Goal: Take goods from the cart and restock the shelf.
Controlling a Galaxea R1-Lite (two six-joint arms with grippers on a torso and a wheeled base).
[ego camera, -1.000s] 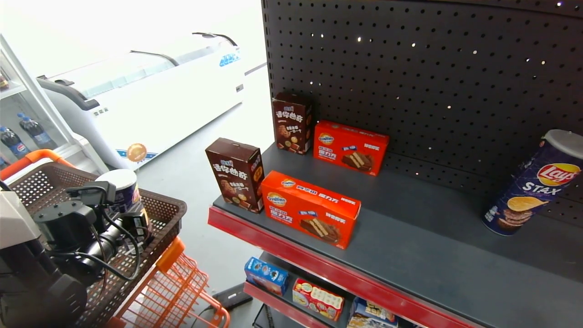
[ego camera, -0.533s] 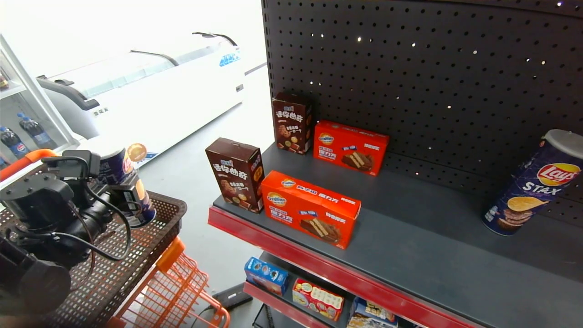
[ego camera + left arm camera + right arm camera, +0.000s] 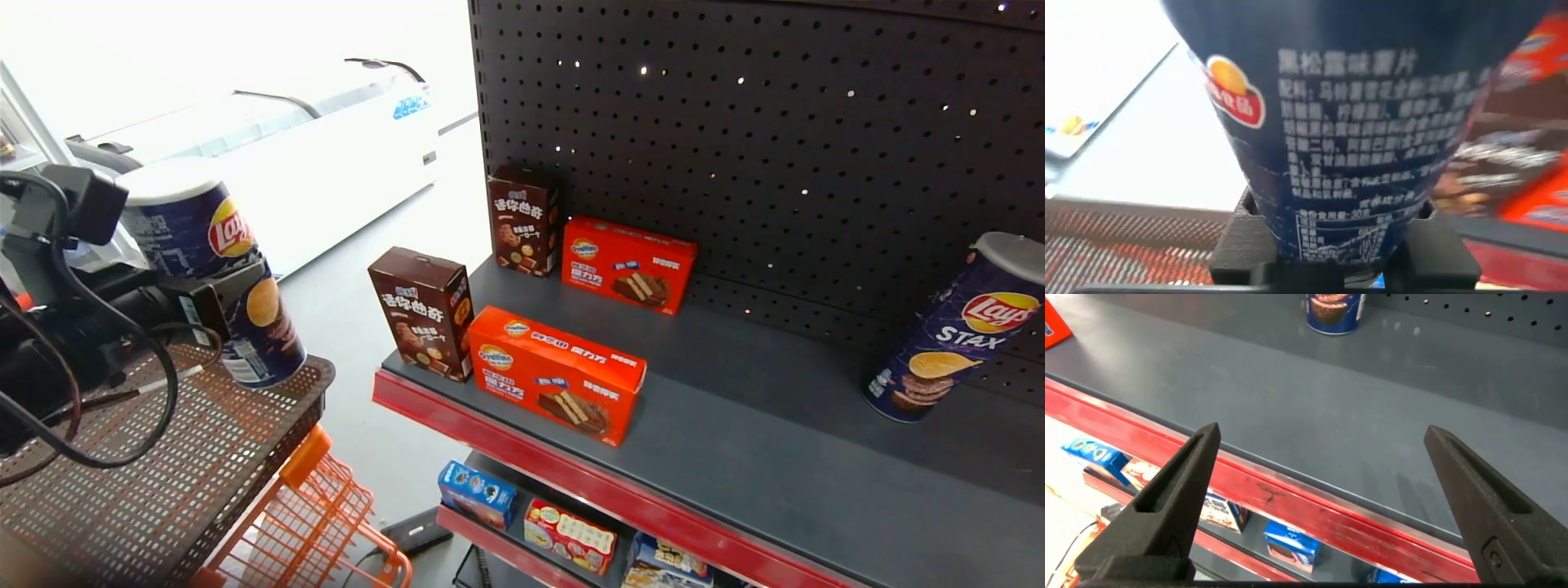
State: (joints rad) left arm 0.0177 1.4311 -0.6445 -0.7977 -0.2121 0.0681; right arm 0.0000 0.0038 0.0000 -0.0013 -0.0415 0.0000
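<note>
My left gripper (image 3: pixel 214 304) is shut on a dark blue chip can (image 3: pixel 214 269) with a white lid, held upright above the brown cart basket (image 3: pixel 163 482), left of the shelf. The left wrist view has the can (image 3: pixel 1355 139) between the black fingers (image 3: pixel 1245 245). A second chip can (image 3: pixel 955 327) stands at the shelf's right, also in the right wrist view as the can's base (image 3: pixel 1335 312). My right gripper (image 3: pixel 1323 506) is open above the grey shelf board (image 3: pixel 1315 400).
On the shelf (image 3: pixel 735 408) stand two brown biscuit boxes (image 3: pixel 424 312) and two orange wafer boxes (image 3: pixel 555 374) at the left. The middle of the board is bare. A red front edge (image 3: pixel 571 482) runs below, with snack packs (image 3: pixel 567 535) on a lower shelf. A white freezer (image 3: pixel 286 163) stands behind.
My left arm has lifted the chip can up out of the cart basket, and the can now hangs higher, above the basket rim. The shelf goods have not moved.
</note>
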